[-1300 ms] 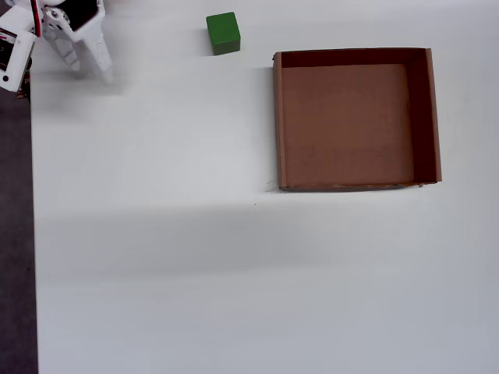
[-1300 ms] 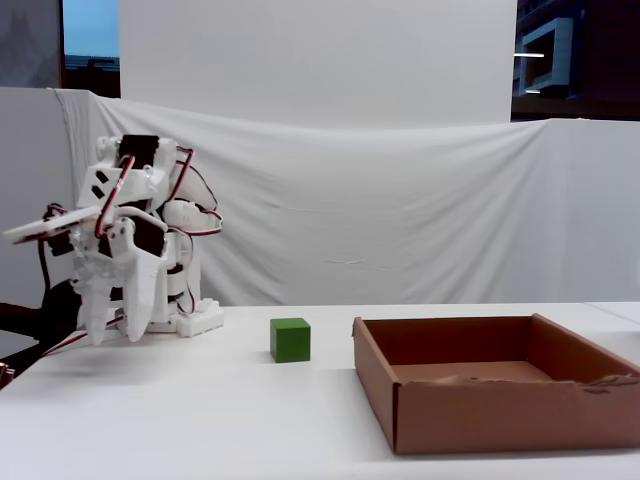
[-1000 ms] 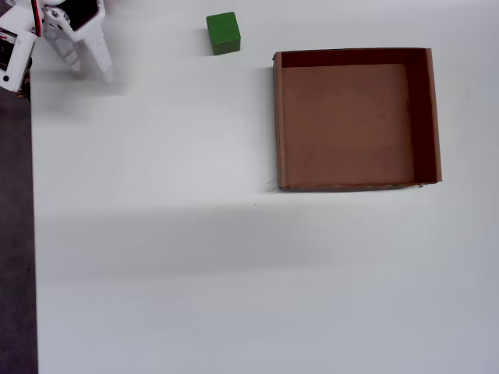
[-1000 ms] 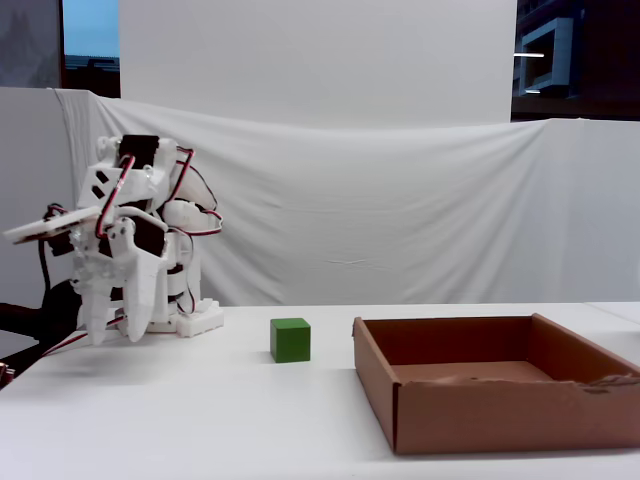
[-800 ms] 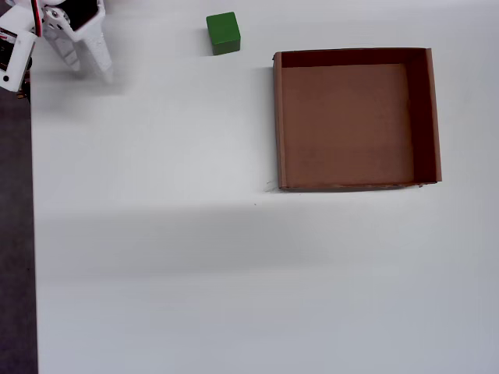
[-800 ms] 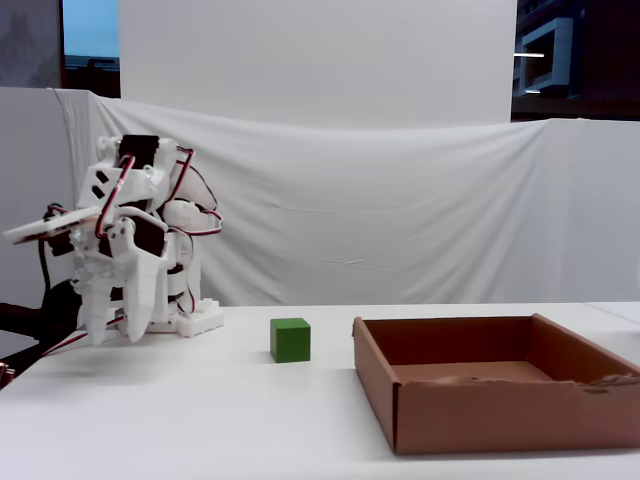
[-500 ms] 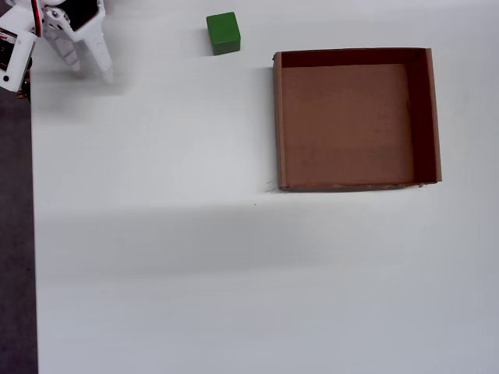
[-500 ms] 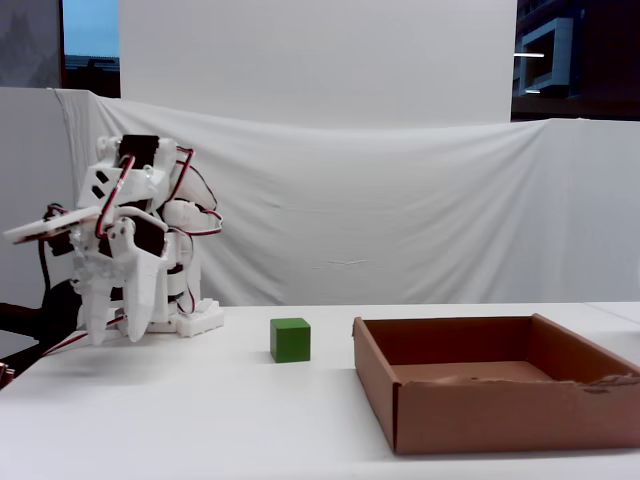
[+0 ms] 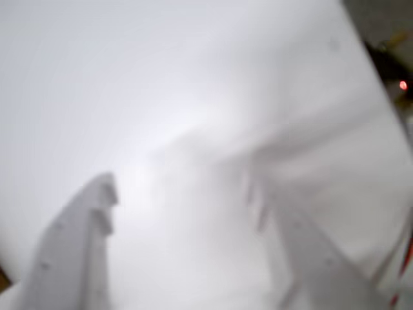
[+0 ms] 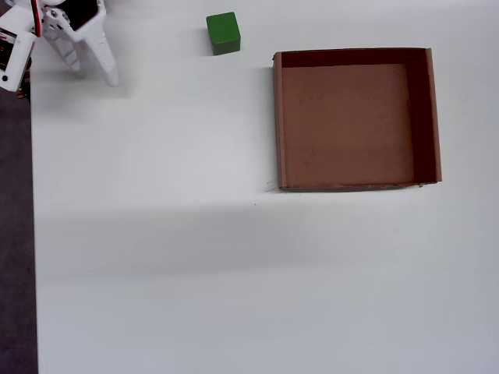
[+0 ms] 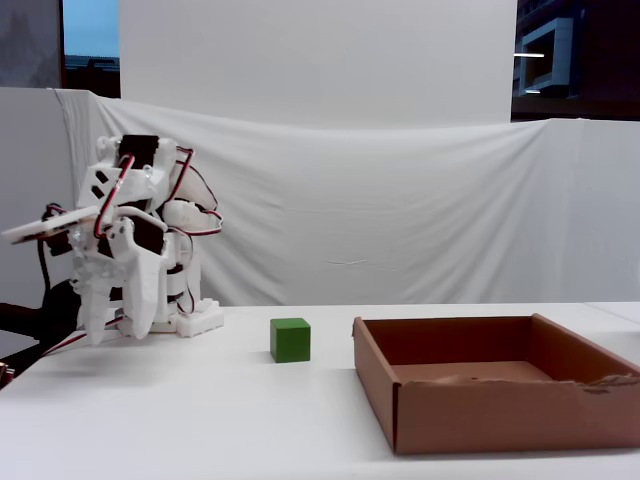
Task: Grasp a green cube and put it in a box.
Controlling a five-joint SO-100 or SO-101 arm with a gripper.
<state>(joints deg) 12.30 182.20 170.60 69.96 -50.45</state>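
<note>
The green cube (image 10: 223, 33) rests on the white table, left of the box in the overhead view, and shows as a small block (image 11: 290, 340) in the fixed view. The box (image 10: 277, 117) is a shallow brown cardboard tray with nothing inside; its near wall (image 11: 500, 415) faces the fixed camera. My gripper (image 10: 94, 74) hangs at the table's far left corner, well to the left of the cube (image 11: 114, 335). In the blurred wrist view the gripper (image 9: 179, 187) has its two white fingers spread apart over bare table. The cube and the box are out of the wrist view.
The arm's white base (image 11: 195, 318) stands at the back left. The table's left edge (image 10: 33, 234) borders dark floor. A white cloth backdrop (image 11: 400, 200) hangs behind the table.
One finger has swung slightly outward, widening the gap; it is motion-blurred in the wrist view. Cube and box have not moved.
</note>
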